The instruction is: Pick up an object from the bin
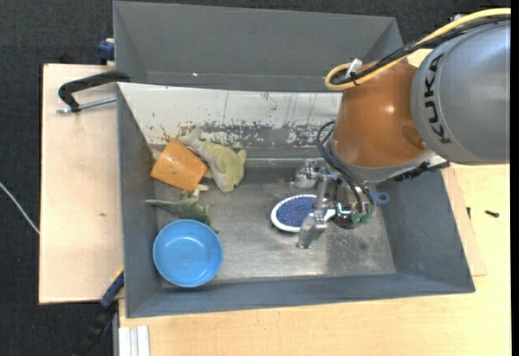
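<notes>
Fingers [310,229] are standing spread, gripping nothing, while the gripper [309,204] is hanging low at the right edge of a blue-and-white disc [289,213] lying right of centre on the bin [243,261] floor. A bowl [187,252] and cup [178,166] are lying close together, at the left.

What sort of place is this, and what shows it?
Probably a robotics lab: an industrial arm's gripper hangs inside a grey metal bin of odd test items, such as a blue bowl and an orange cup.
</notes>
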`<action>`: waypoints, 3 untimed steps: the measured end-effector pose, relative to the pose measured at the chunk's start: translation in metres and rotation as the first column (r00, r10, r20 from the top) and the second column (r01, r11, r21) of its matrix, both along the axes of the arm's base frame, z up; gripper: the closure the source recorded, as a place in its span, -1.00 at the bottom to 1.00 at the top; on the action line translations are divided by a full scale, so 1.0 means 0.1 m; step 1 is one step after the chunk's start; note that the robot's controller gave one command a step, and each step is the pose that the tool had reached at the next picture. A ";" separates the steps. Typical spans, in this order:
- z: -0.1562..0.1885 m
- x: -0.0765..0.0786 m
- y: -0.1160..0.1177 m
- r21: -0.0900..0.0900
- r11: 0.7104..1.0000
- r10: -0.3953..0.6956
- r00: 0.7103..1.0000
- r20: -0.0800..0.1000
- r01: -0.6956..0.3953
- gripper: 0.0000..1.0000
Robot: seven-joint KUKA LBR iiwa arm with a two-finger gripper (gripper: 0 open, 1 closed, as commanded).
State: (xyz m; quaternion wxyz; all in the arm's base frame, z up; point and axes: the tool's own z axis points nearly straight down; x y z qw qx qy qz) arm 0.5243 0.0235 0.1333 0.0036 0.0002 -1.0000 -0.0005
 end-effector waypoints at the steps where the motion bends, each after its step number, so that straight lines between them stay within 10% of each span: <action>1: -0.57 0.12 0.05 0.000 0.995 -0.102 0.995 0.002 0.102 -1.00; 2: -0.53 0.13 0.05 0.001 0.995 -0.101 0.995 0.007 0.101 1.00; 3: 0.89 0.18 0.07 -0.001 0.995 0.102 0.995 0.019 -0.102 1.00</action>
